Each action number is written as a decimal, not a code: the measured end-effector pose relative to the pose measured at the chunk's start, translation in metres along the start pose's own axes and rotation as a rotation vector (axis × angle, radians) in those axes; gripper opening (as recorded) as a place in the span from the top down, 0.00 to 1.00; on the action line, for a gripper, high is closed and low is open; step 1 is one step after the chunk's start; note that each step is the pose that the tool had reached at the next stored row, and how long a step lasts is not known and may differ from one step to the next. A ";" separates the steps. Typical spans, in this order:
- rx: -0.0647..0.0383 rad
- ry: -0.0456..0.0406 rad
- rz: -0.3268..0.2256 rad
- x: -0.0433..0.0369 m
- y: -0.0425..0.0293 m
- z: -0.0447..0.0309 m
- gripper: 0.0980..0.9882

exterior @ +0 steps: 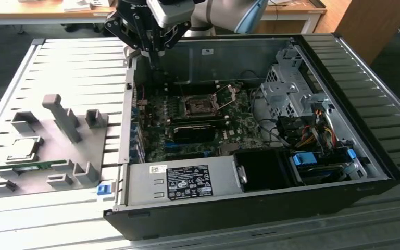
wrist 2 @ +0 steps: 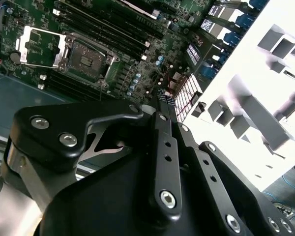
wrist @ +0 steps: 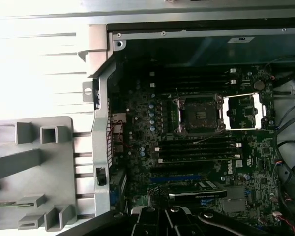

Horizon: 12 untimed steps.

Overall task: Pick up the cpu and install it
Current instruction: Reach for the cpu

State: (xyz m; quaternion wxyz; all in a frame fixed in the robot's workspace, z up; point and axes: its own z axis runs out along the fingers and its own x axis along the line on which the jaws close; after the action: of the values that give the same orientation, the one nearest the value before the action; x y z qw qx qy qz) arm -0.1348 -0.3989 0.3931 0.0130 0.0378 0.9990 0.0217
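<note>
**Open computer case point(exterior: 255, 213) on a slatted table point(exterior: 75, 67), with parts tray alongside.** The gripper point(exterior: 155, 52) hangs above the far corner of the case, over the wall that faces the tray. In the exterior view and in the second wrist view point(wrist 2: 161, 94) its fingers taper to a single tip, pressed together with nothing between them. The cpu point(exterior: 23, 148) lies flat, metal top upward, on the grey tray point(exterior: 58, 148). The tray sits outside the case, beyond the case's wall on the exterior view's left, well apart from the gripper. A green memory stick point(exterior: 37, 166) lies on the same tray, just beside the cpu on its near side. Inside the case, near the middle of the motherboard, the dark square socket point(exterior: 200, 107) stands uncovered. It also shows in both wrist views point(wrist 2: 88, 58) point(wrist: 199, 114). Its hinged metal frame point(exterior: 229, 94) is swung open to one side. A power supply point(exterior: 179, 182) occupies the near wall of the case.
</note>
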 end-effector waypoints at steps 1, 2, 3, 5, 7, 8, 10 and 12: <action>0.000 0.0000 0.000 0.0003 0.0000 0.0000 0.99; 0.000 0.0000 0.000 0.0005 0.0000 0.0001 0.99; 0.000 0.0001 0.000 0.0008 -0.0001 0.0001 0.99; 0.000 0.0002 0.000 0.0012 -0.0001 0.0001 0.99; 0.000 0.0003 0.000 0.0018 -0.0002 0.0002 0.99; 0.000 0.0004 0.000 0.0020 -0.0002 0.0002 0.99; 0.000 0.0005 0.000 0.0025 -0.0002 0.0003 0.99; 0.000 0.0008 0.000 0.0030 -0.0003 0.0004 0.99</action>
State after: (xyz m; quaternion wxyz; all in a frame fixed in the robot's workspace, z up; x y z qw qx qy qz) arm -0.1378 -0.3989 0.3926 0.0126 0.0379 0.9990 0.0217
